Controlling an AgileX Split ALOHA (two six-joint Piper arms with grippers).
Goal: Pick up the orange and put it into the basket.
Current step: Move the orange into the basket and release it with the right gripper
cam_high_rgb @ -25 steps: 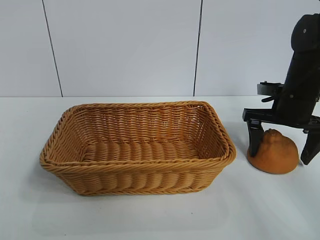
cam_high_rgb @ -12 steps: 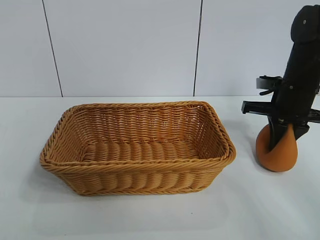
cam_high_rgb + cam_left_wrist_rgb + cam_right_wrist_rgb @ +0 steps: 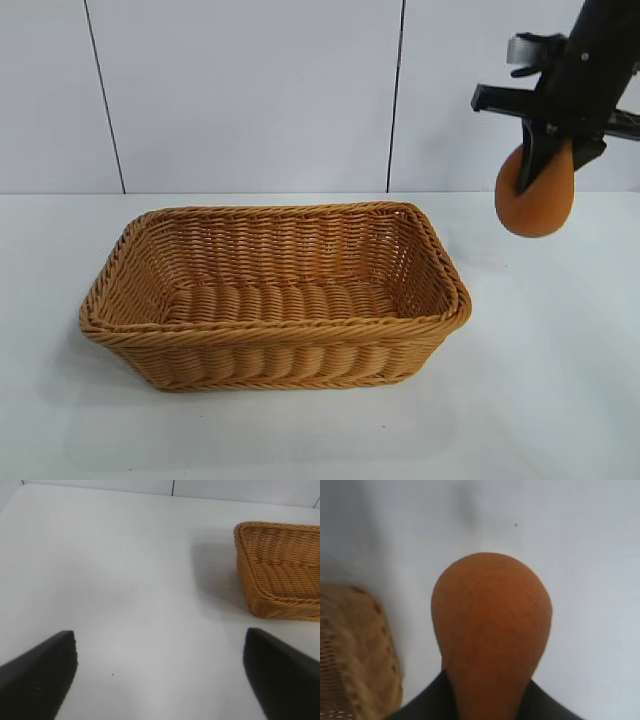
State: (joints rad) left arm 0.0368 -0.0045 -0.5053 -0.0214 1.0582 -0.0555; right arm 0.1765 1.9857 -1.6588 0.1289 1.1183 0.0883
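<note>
The right gripper [image 3: 546, 170] pinches the dull orange-brown citrus fruit [image 3: 535, 202] in the air above the plain white worktop [image 3: 540, 400] near its right edge, beside the empty honey-tan woven wicker basket [image 3: 275, 335]. Pale seamed wall panels [image 3: 250, 90] stand behind. The left gripper [image 3: 160, 672] hangs spread over bare worktop.

The exterior camera is facing the table [image 3: 540, 400] level, mid-distance. The left wrist camera is looking down over the table, sharing the basket [image 3: 280, 575] corner. The right wrist camera is viewing the orange [image 3: 490, 630] close.
</note>
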